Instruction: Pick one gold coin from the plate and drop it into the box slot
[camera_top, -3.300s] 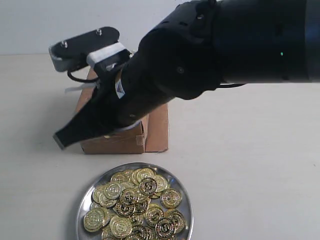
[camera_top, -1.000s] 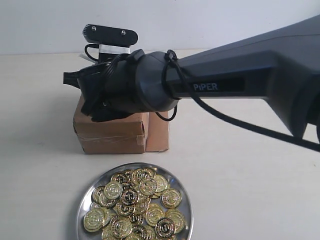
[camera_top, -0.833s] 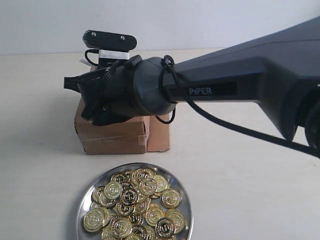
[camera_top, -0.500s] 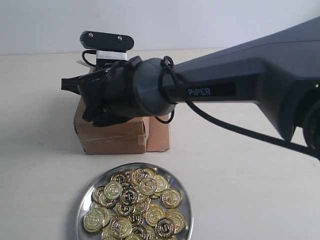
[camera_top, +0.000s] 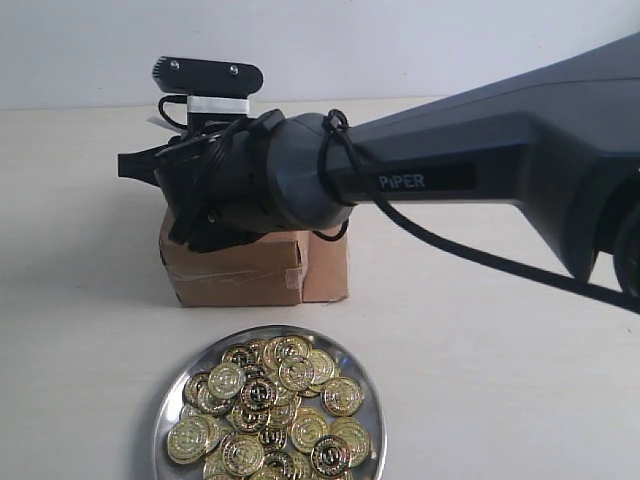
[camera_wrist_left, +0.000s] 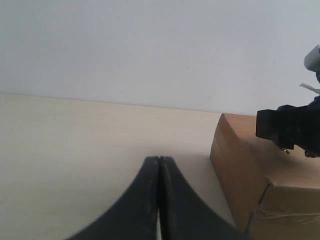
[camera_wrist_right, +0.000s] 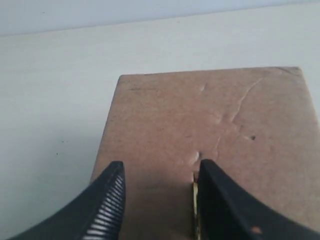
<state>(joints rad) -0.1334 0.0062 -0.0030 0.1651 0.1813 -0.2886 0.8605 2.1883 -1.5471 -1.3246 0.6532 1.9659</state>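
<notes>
Looks almost finished, going by the right wrist view. Toward the far edge of the table, above the box (camera_top: 240, 272): right jaws spread apart, grasping nothing, with 1 gold coin (camera_wrist_right: 194, 210) edge-on in the slot (camera_wrist_right: 194, 177), touching or just beside 1 finger (camera_wrist_right: 220, 200). Apparently not yet dropped fully through. Beside the box: left jaws pressed together, empty. At the near edge: the plate (camera_top: 265, 330), heaped with coins (camera_top: 265, 405).

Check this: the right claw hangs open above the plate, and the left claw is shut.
Wrong in one respect: the right claw hangs open above the box, not the plate. The right wrist view shows cardboard under its jaws. The left claw is shut, as stated.
</notes>
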